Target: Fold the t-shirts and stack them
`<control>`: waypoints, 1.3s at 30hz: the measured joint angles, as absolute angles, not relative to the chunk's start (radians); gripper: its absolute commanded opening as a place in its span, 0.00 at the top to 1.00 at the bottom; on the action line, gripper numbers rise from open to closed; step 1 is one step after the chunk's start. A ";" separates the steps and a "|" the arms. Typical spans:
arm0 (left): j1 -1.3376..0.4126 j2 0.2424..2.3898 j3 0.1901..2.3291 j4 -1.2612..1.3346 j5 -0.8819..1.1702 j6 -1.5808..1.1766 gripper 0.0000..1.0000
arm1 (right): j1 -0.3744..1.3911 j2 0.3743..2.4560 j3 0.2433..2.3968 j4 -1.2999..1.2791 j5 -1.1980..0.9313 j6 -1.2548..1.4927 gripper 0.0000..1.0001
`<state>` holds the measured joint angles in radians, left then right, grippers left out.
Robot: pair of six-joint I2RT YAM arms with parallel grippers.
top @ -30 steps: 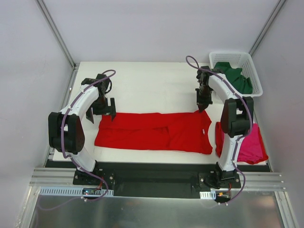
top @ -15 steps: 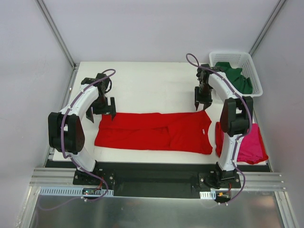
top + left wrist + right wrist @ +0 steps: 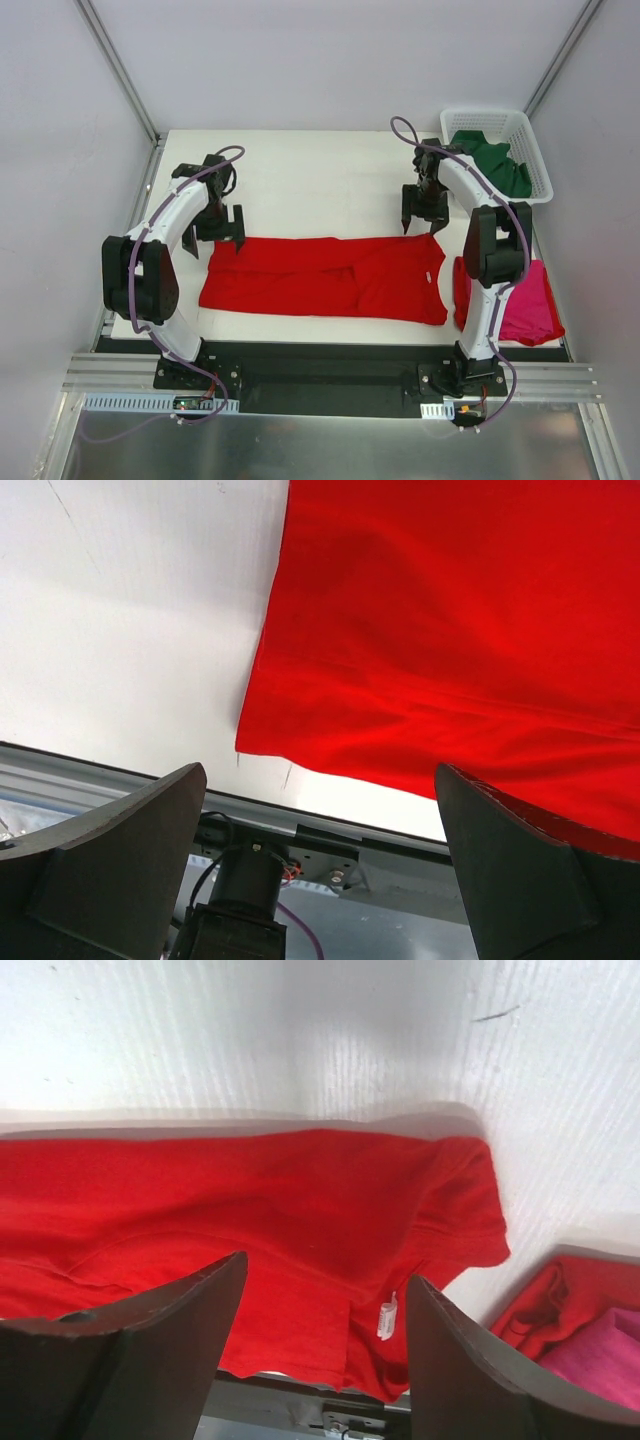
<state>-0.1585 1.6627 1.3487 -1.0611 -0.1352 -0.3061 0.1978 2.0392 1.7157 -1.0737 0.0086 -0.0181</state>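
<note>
Top external: left claw (image 3: 218, 238) and right claw (image 3: 422, 225) gape near red t-shirt (image 3: 320, 275).

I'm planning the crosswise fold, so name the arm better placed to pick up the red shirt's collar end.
Right, most likely. The right gripper hangs open beside the red shirt at its collar end. The left gripper, also open, is over the opposite hem end.
</note>
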 measured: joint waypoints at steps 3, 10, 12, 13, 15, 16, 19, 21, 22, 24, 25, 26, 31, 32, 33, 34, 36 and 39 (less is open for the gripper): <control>-0.159 1.663 1.349 -1.061 -0.135 -0.306 0.01 | 0.202 2.039 1.714 -1.052 -0.033 -0.015 0.33; -0.159 1.663 1.349 -1.061 -0.135 -0.307 0.01 | 0.299 1.988 1.613 -0.994 -0.060 -0.035 0.29; -0.163 1.663 1.349 -1.061 -0.134 -0.307 0.01 | 0.346 1.977 1.603 -0.990 -0.053 -0.054 0.29; -0.165 1.663 1.349 -1.061 -0.133 -0.307 0.01 | 0.371 1.975 1.603 -0.983 -0.048 -0.065 0.29; -0.170 1.663 1.349 -1.061 -0.123 -0.307 0.01 | 0.411 1.976 1.603 -0.972 -0.041 -0.080 0.29; -0.172 1.663 1.349 -1.060 -0.119 -0.307 0.01 | 0.421 1.976 1.603 -0.972 -0.036 -0.084 0.29; -0.183 1.663 1.349 -1.060 -0.105 -0.307 0.00 | 0.418 1.981 1.604 -0.972 -0.007 -0.092 0.29; -0.191 1.663 1.349 -1.060 -0.101 -0.307 0.01 | 0.409 1.991 1.604 -0.972 0.012 -0.092 0.29; -0.191 1.663 1.349 -1.060 -0.097 -0.307 0.01 | 0.406 1.998 1.601 -0.968 0.022 -0.092 0.29; -0.197 1.663 1.348 -1.060 -0.090 -0.307 0.01 | 0.399 2.007 1.579 -0.955 0.047 -0.092 0.29; -0.197 1.662 1.348 -1.060 -0.088 -0.307 0.01 | 0.397 2.012 1.565 -0.950 0.054 -0.092 0.29; -0.197 1.662 1.346 -1.060 -0.087 -0.307 0.01 | 0.397 2.017 1.551 -0.948 0.060 -0.092 0.28; -0.197 1.662 1.335 -1.058 -0.086 -0.307 0.01 | 0.398 2.041 1.496 -0.934 0.066 -0.091 0.28; -0.197 1.662 1.332 -1.057 -0.086 -0.307 0.01 | 0.398 2.041 1.485 -0.929 0.064 -0.091 0.28; -0.197 1.662 1.331 -1.056 -0.086 -0.307 0.01 | 0.398 2.041 1.478 -0.929 0.062 -0.091 0.28; -0.197 1.662 1.330 -1.056 -0.086 -0.307 0.01 | 0.399 2.041 1.476 -0.929 0.059 -0.091 0.28; -0.198 1.662 1.330 -1.056 -0.086 -0.307 0.01 | 0.399 2.040 1.475 -0.928 0.058 -0.091 0.28; -0.198 1.662 1.330 -1.056 -0.084 -0.307 0.01 | 0.400 2.035 1.470 -0.925 0.061 -0.090 0.27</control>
<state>-0.1978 1.6623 1.3300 -1.0561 -0.0837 -0.3065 0.4000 2.0346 1.4704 -0.9249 0.0612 -0.0902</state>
